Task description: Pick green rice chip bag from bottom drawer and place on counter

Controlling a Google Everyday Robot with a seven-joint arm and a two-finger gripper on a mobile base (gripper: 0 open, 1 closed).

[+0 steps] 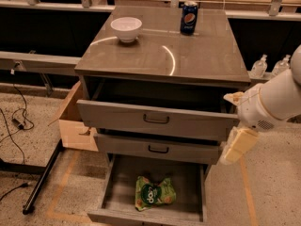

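The green rice chip bag (154,193) lies flat on the grey floor of the bottom drawer (190,180), which is pulled fully open, near its front middle. The counter (197,55) is the glossy grey-brown top of the cabinet. My gripper (237,145) hangs from the white arm at the right of the cabinet, level with the middle drawer's right end, above and to the right of the bag and apart from it. It holds nothing that I can see.
A white bowl (126,28) and a blue soda can (189,17) stand at the back of the counter. The top drawer (155,119) and middle drawer (157,149) are partly pulled out above the bag. A cardboard box (75,121) and a black stand leg (44,175) are at the left.
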